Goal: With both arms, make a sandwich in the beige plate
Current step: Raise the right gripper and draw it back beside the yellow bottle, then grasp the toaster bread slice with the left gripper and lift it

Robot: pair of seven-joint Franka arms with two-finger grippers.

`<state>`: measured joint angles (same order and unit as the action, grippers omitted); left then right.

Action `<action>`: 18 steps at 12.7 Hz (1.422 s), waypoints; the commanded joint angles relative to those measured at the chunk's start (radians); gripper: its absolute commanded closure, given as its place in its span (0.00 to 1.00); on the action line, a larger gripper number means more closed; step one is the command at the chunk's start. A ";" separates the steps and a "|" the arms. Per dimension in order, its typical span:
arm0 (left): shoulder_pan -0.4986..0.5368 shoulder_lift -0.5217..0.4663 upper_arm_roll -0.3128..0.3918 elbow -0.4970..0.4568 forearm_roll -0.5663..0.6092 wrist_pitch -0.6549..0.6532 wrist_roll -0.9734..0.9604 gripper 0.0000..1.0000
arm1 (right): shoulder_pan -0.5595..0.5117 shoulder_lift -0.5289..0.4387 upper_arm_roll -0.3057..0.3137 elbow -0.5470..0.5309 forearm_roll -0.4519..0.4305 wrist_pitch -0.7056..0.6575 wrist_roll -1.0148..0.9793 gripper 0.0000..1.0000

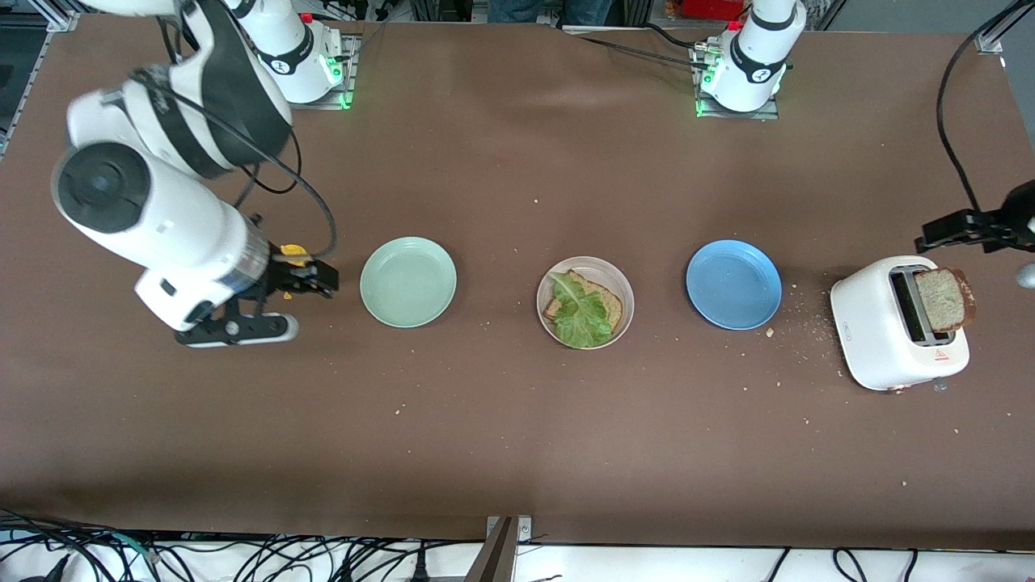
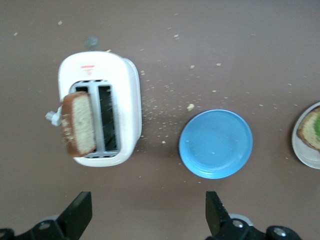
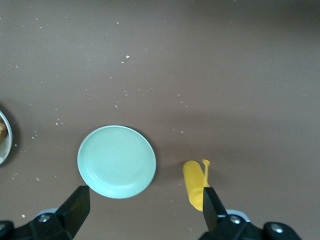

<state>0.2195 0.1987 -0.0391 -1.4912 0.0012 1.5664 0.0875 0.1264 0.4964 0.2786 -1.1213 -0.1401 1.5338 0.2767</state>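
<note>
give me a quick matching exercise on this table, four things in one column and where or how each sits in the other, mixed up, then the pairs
Things:
1. lettuce leaf
2. slice of toast
3. mint-green plate
4. blue plate

Places or states:
A. sticking up out of the white toaster
B. bare, between the beige plate and the toaster
C. lying on bread in the beige plate
D. bare, toward the right arm's end of the table, next to the beige plate

Pairs: 1-C, 2-A, 3-D, 4-B
</note>
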 commanded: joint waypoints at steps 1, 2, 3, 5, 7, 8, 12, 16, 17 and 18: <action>0.116 0.065 -0.008 0.023 0.020 -0.008 -0.003 0.00 | 0.002 -0.056 -0.033 -0.029 -0.013 -0.035 -0.054 0.00; 0.129 0.103 -0.008 0.028 0.020 0.004 0.000 0.00 | 0.002 -0.071 -0.042 -0.029 -0.012 -0.044 -0.060 0.00; 0.130 0.134 -0.007 0.028 0.026 0.023 0.036 0.00 | 0.001 -0.084 -0.064 -0.029 -0.010 -0.047 -0.083 0.00; 0.129 0.189 -0.010 0.026 0.190 0.058 0.121 0.00 | 0.001 -0.101 -0.105 -0.029 -0.001 -0.082 -0.157 0.00; 0.101 0.247 -0.016 0.026 0.322 0.099 0.114 0.03 | -0.004 -0.130 -0.163 -0.029 0.031 -0.103 -0.185 0.00; 0.103 0.255 -0.016 0.026 0.321 0.122 0.113 0.03 | -0.005 -0.146 -0.189 -0.041 0.055 -0.107 -0.197 0.01; 0.113 0.287 -0.016 0.020 0.200 0.139 0.112 0.22 | -0.005 -0.289 -0.249 -0.243 0.091 -0.026 -0.237 0.01; 0.129 0.289 -0.016 0.020 0.160 0.138 0.139 0.98 | -0.060 -0.397 -0.245 -0.414 0.092 0.081 -0.255 0.01; 0.129 0.288 -0.016 0.022 0.164 0.138 0.152 1.00 | -0.059 -0.398 -0.249 -0.413 0.091 0.080 -0.260 0.01; 0.130 0.284 -0.013 0.025 0.164 0.136 0.162 1.00 | -0.060 -0.398 -0.254 -0.411 0.086 0.075 -0.258 0.00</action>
<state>0.3429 0.4798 -0.0539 -1.4901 0.1813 1.7062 0.2056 0.0783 0.1475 0.0289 -1.4700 -0.0687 1.5824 0.0389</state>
